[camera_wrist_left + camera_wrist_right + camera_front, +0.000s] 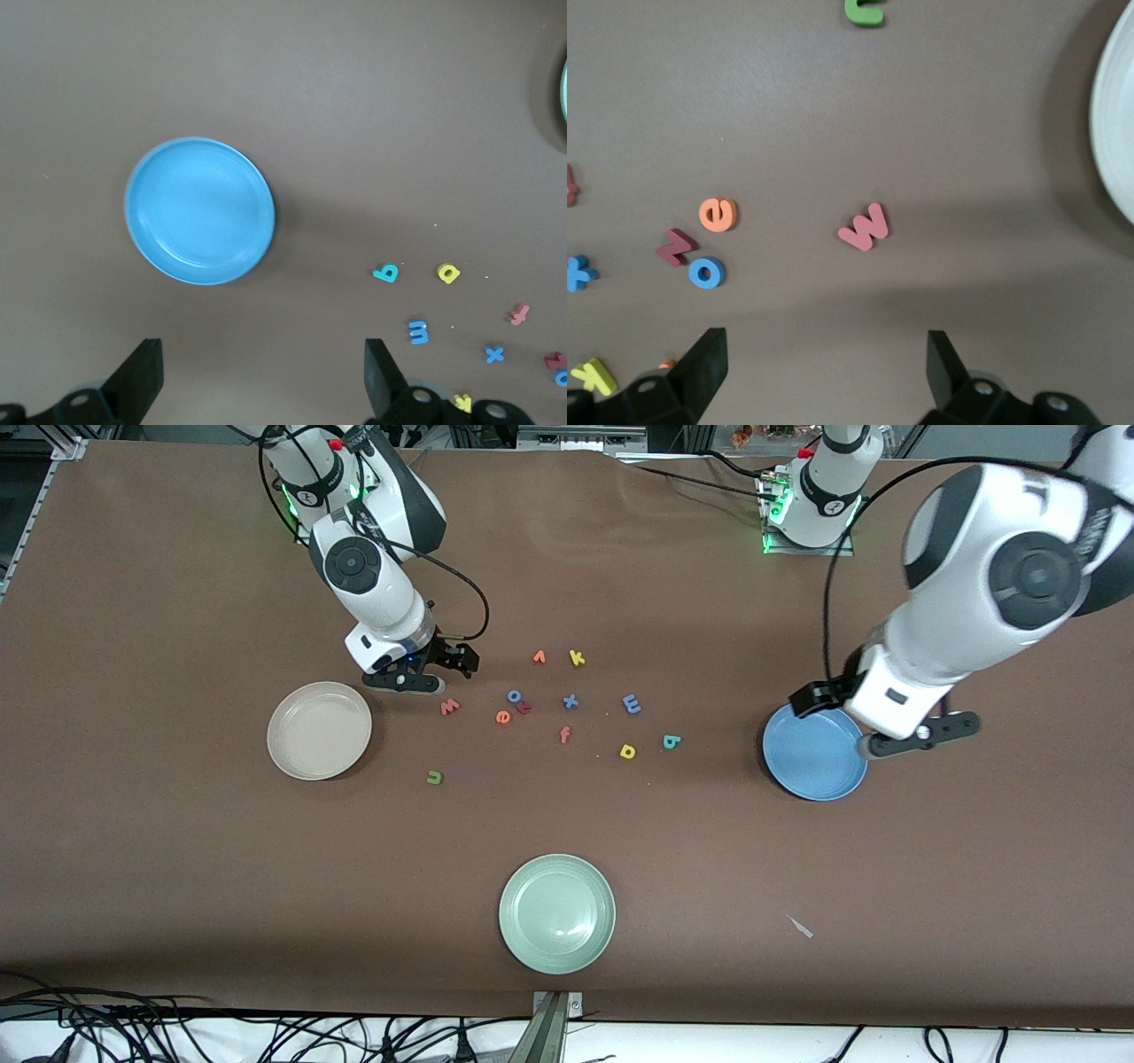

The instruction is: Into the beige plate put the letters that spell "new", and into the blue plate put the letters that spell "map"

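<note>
The beige plate (pixel 319 731) (pixel 1112 133) lies toward the right arm's end, the blue plate (pixel 813 755) (pixel 199 211) toward the left arm's end. Loose between them lie the salmon w (pixel 450 708) (pixel 864 227), orange e (pixel 503 716) (pixel 718 213), green n (pixel 434 778) (pixel 865 11), blue m (pixel 632 704) (pixel 418 332), teal p (pixel 671 741) (pixel 386 273) and yellow a (pixel 627 752) (pixel 448 273). My right gripper (pixel 425 670) (pixel 824 354) hangs open over bare table beside the w. My left gripper (pixel 877 722) (pixel 263 363) hangs open over the blue plate's rim. Neither holds anything.
Other letters lie among them: dark red z (pixel 524 708), blue o (pixel 515 695), blue x (pixel 570 701), salmon f (pixel 564 734), orange v (pixel 539 657), yellow k (pixel 577 658). A pale green plate (pixel 556 912) sits nearest the front camera.
</note>
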Robot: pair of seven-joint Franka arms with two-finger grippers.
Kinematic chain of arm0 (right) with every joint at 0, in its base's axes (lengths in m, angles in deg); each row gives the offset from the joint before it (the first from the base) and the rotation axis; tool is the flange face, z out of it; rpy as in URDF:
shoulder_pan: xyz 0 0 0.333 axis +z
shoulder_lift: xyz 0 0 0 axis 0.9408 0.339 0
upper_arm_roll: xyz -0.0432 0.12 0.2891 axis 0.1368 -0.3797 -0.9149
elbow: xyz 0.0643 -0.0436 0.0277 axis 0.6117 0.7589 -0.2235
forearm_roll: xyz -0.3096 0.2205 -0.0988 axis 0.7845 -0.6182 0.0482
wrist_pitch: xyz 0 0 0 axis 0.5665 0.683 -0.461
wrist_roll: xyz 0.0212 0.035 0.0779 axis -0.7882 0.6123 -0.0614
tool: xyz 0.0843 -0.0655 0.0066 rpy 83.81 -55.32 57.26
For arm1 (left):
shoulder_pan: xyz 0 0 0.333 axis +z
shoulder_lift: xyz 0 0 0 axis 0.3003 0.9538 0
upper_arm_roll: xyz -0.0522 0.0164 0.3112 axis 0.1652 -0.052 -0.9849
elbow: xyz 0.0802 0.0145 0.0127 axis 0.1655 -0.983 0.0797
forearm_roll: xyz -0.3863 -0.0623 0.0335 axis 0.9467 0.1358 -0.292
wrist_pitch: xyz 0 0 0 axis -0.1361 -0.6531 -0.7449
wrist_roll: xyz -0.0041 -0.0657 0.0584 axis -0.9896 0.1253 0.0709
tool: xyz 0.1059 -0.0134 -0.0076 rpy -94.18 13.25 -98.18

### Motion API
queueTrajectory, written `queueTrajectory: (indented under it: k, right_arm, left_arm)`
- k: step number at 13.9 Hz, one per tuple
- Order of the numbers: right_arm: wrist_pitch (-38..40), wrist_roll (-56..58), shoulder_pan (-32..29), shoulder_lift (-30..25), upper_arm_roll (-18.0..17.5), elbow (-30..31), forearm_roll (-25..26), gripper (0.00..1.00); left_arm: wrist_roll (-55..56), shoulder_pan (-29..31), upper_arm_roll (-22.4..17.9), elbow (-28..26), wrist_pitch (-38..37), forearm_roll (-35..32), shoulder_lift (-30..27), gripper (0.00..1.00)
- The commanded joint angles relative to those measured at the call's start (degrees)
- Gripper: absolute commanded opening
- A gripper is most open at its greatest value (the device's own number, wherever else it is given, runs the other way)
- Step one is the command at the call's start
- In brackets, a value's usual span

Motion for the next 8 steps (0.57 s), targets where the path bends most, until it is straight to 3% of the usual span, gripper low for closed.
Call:
queueTrajectory:
  k: [1,5,8]
  right_arm:
    - [-4.9,-1.1,0.6,4.0,-0.1,0.5,2.0,0.99]
    - [-13.0,-1.1,0.6,10.7,1.6,0.0,5.9,0.99]
    - [-14.2,-1.0,0.6,12.2,3.4,-0.1,9.1,0.99]
  left_arm:
    - [7.0,-4.0,-0.3,-5.0,6.4,-0.6,0.2,1.00]
    - [13.0,-8.5,0.2,-13.7,17.6,-0.6,0.4,1.00]
    - [19.6,-8.7,4.3,-20.5,27.8,-1.2,0.4,1.00]
